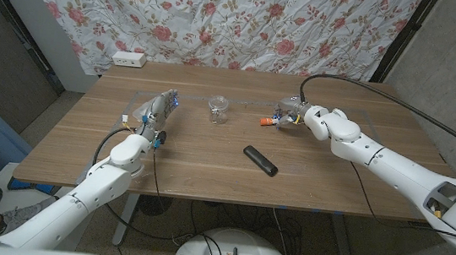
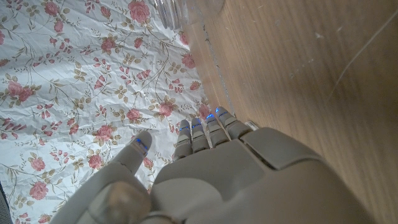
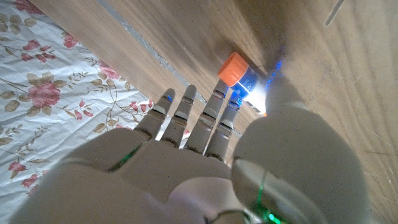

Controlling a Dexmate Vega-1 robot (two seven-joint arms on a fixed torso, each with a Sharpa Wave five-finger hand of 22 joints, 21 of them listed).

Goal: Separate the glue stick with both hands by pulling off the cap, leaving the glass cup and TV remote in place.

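Right hand [image 1: 290, 114] fingers extended at glue stick [image 3: 239, 73]; left hand [image 1: 160, 110] open.

Head camera looks down over the wooden table [image 1: 208, 155]; wrist cameras sit close above it, sharing its far edge.

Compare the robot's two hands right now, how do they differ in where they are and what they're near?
The right hand reaches the glue stick just right of the table's middle, its fingers beside the orange cap; whether it grips yet is unclear. The left hand sits on the left side, apart from the glue stick, fingers straight and holding nothing. The glass cup stands between them. The left hovers over the wooden table; the right rests on it.
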